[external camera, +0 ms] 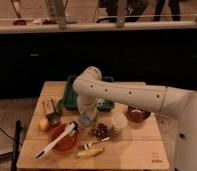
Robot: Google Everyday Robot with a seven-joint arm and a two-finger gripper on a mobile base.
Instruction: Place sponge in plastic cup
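Note:
My gripper [86, 117] points down from the white arm over the middle of the wooden table, just in front of the green tray [71, 98]. A small blue-grey sponge [85, 120] sits at its tip, and the gripper looks shut on it, low over the table. The light-green plastic cup does not show; it is hidden or out of view. The arm's elbow [90, 82] covers part of the tray.
A cream-white cup [119, 121] and dark red bowl [137, 114] stand to the right. Grapes [98, 131], a banana [90, 151], an orange bowl [63, 141] with a white brush [54, 142], a metal cup [54, 119] and a yellow fruit [43, 124] lie in front and to the left.

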